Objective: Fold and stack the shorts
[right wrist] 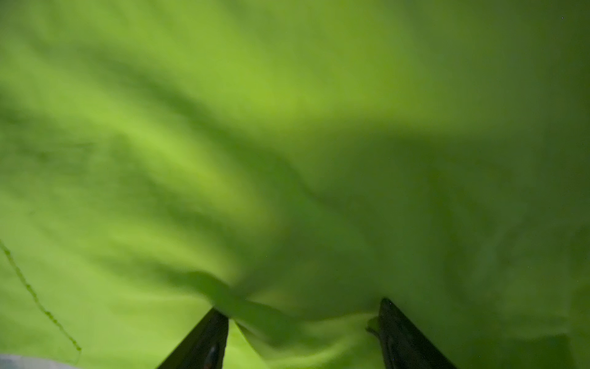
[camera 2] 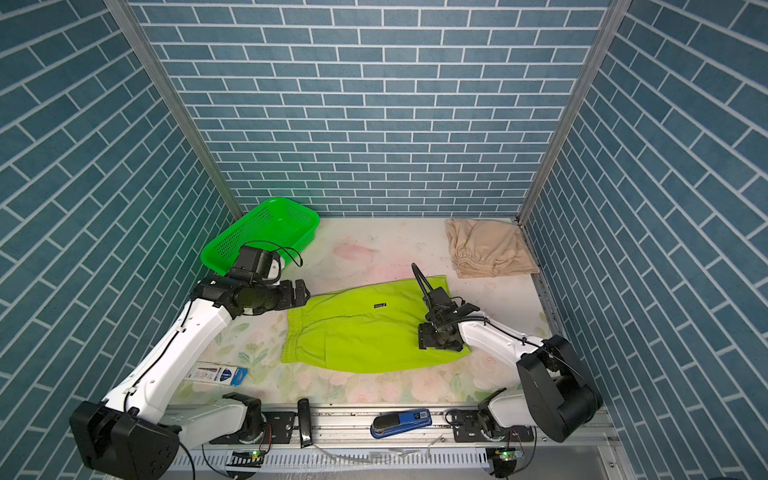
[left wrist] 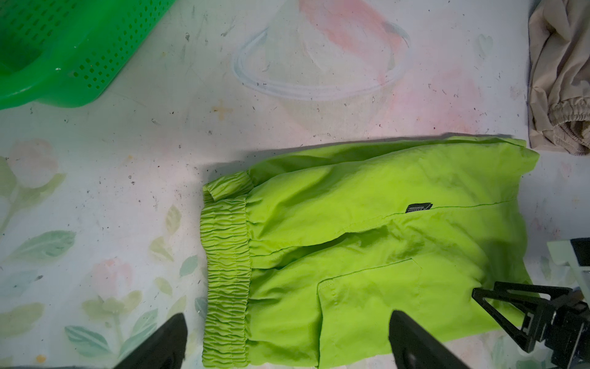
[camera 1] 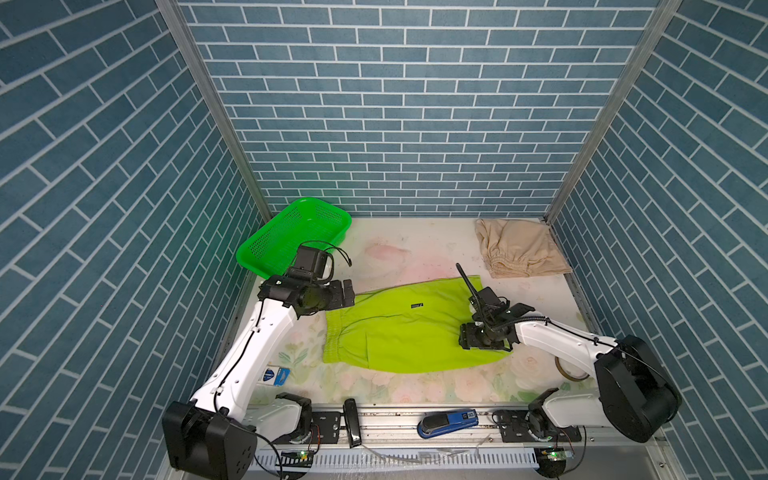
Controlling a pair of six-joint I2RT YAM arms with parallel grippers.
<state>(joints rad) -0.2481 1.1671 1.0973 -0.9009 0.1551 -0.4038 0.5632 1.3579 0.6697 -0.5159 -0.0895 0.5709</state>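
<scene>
The lime green shorts (camera 1: 407, 332) (camera 2: 365, 336) lie flat mid-table, elastic waistband (left wrist: 225, 271) to the left, small black label (camera 1: 416, 305) facing up. My left gripper (camera 1: 347, 293) (left wrist: 287, 319) hovers open just above the waistband's far corner, holding nothing. My right gripper (camera 1: 467, 338) (camera 2: 426, 338) (right wrist: 303, 308) points down onto the right hem end; its jaws stand apart, pressed into the green cloth (right wrist: 223, 127), which bunches in a ridge between them. The beige shorts (camera 1: 519, 249) (camera 2: 490, 249) (left wrist: 562, 80) lie bunched in the far right corner.
A bright green perforated basket (camera 1: 291, 232) (left wrist: 64, 64) leans at the far left, just behind my left wrist. A tape roll (camera 1: 571, 370) sits under my right arm. A blue-and-white packet (camera 2: 216, 372) lies front left, and a blue stapler (camera 1: 449, 422) rests on the front rail.
</scene>
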